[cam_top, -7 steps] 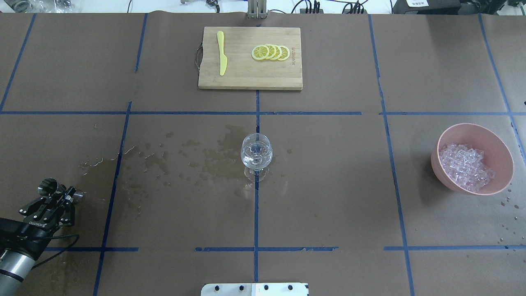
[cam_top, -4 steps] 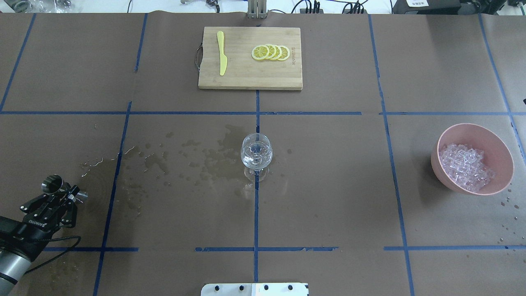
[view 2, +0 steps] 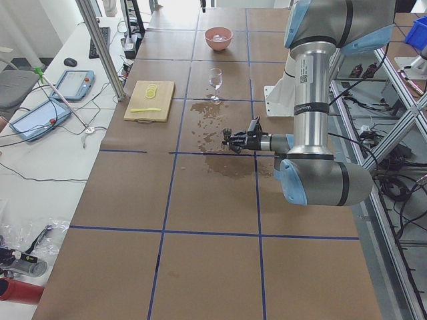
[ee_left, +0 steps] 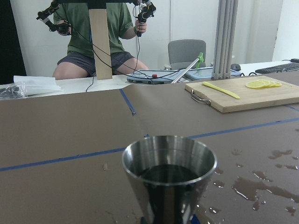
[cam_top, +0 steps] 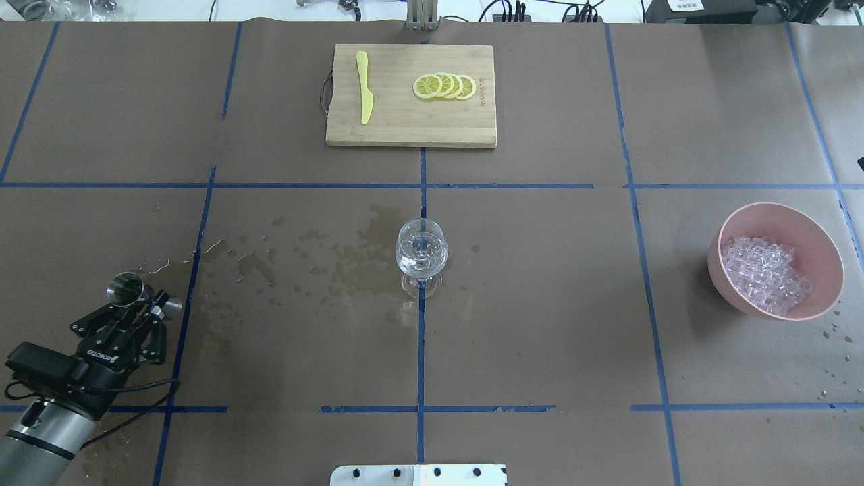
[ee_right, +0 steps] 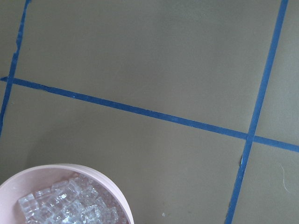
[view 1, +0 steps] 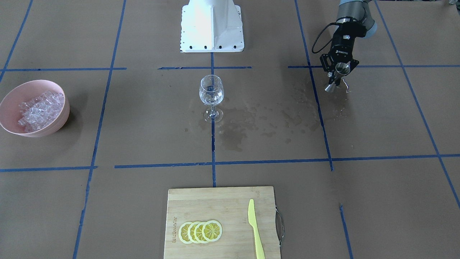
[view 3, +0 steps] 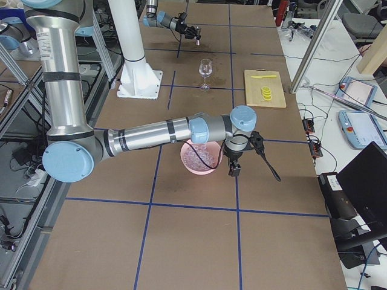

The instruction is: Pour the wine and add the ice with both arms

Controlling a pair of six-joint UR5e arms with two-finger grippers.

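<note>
My left gripper [cam_top: 152, 304] is shut on the waist of a steel jigger [cam_top: 128, 289] at the table's near left, above a wet patch. The jigger also shows in the front view [view 1: 336, 77] and fills the left wrist view [ee_left: 168, 177]; its inside looks dark. The wine glass [cam_top: 421, 255] stands upright at the table's centre, with clear wine barely visible in it. Ice cubes [cam_top: 766, 273] lie heaped in a pink bowl [cam_top: 725, 226] at the right. My right gripper [view 3: 233, 168] hangs beside the bowl; I cannot tell if it is open or shut.
A wooden cutting board [cam_top: 405, 128] with lemon slices [cam_top: 445, 86] and a yellow knife [cam_top: 365, 88] lies at the far centre. Wet stains [cam_top: 324, 260] spread left of the glass. A black thin thing [view 3: 269, 166] sticks out by the right gripper.
My left gripper has moved forward and to the right with the jigger, a little closer to the glass. The glass and bowl have not moved.
</note>
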